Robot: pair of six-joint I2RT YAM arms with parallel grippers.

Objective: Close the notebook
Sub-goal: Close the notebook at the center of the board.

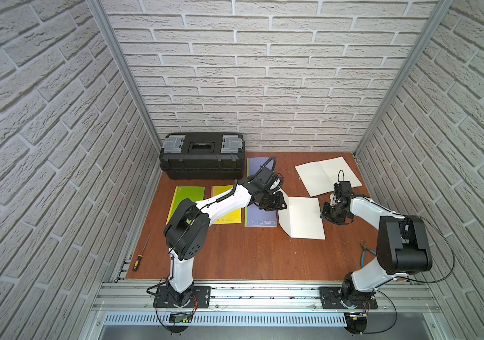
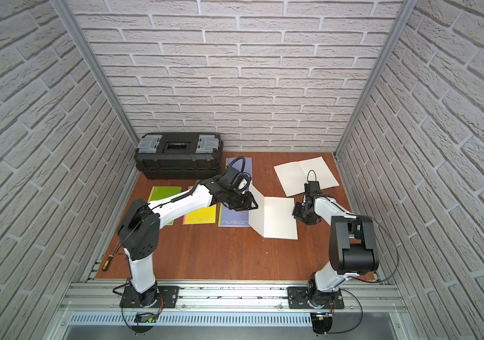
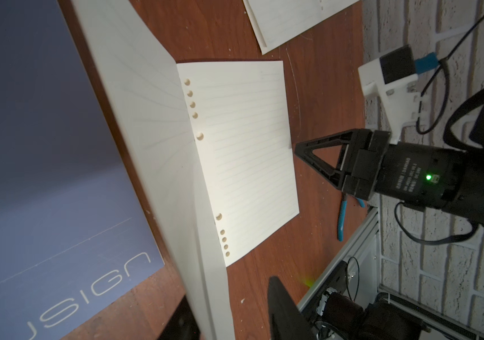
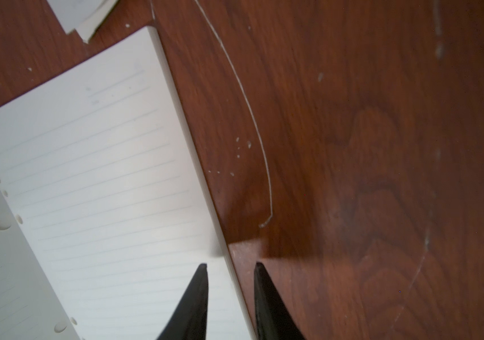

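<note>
Bracketing the half-raised leaf of the cream lined-paper notebook [image 1: 305, 217] mid-tabletop, the left fingers [image 3: 282, 309] stand apart, likely releasing it to fall shut, while the slightly parted right fingers [image 4: 196, 300] straddle the flat leaf's edge.

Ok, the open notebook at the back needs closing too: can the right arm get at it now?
Probably yes: that notebook lies flat just behind the right gripper, uncovered, with only bare table between them.
</note>
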